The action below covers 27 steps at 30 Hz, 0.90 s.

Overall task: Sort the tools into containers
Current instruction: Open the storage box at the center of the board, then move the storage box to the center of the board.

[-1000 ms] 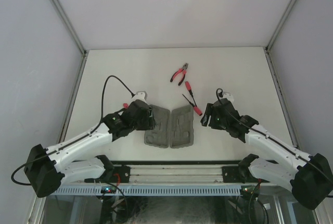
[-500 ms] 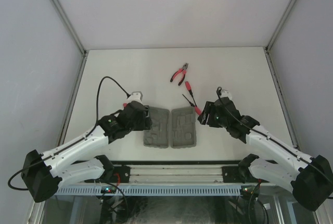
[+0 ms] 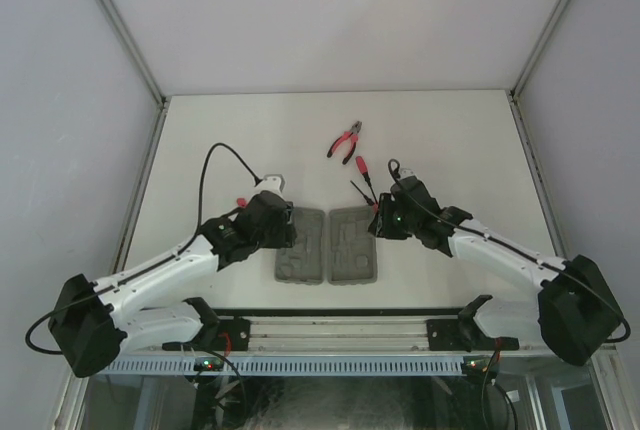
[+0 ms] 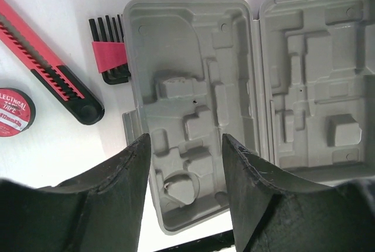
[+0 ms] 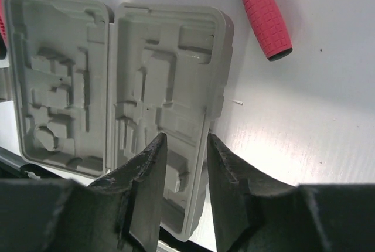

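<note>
The grey case [image 4: 176, 41] lies open and flat on the white counter [image 3: 200, 130], closest to the arms' bases. Its two moulded halves sit side by side, with the hinge running away from the near edge. All the loose pieces lie on the counter outside it.

The left tool [image 4: 186, 143] hangs over the near part of the left half, jaws released and well apart, with only the moulded slots showing in the gap. The right tool [image 5: 186, 140] is low over the outer edge of the right half. Its jaws stand narrowly apart with the case's right rim in the gap, and whether they pinch that rim I cannot tell.

Left of the case, a red tape [image 4: 13, 111] roll lies flat, well apart from the case. Just beyond it a red-and-black knife [image 4: 47, 64] lies aslant, its black end toward the case. The hex keys [image 4: 108, 50], fanned in a red holder, sit against the left wall of the case near its far corner.

Off the far right corner of the case, close to it but apart, lies the red grid-textured handle of the screwdriver [image 5: 265, 12]. Its thin shaft points away and leftward in the top view. Just beyond the shaft's tip lies the short driver [image 3: 362, 166]. Farthest out, near the middle of the counter, are the pliers [image 3: 345, 142], their red handles slightly spread.
</note>
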Motion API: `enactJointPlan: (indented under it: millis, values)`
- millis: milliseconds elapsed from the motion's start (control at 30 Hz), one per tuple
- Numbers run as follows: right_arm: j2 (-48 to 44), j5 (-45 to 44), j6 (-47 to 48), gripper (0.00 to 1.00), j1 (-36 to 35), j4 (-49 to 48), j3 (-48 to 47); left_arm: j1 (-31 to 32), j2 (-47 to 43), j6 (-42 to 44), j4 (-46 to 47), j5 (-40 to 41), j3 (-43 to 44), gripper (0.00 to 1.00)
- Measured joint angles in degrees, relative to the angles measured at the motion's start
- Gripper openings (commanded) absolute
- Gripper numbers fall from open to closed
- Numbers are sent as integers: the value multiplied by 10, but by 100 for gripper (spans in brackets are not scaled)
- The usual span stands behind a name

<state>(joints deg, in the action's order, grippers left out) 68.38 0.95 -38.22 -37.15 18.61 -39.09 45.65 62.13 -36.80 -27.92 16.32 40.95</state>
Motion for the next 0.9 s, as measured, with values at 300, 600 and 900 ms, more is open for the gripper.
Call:
enactJointPlan:
  millis: [300,600,900]
  values:
    - [81,-8,4,22,-14,7,-7,0,34,3,35,0,-29,53]
    - [130,-26,3,17,-39,22,-8,1,67,-3,78,-6,-72,51]
    - [131,-62,-1,16,-50,44,-12,19,69,-16,99,-15,-77,50]
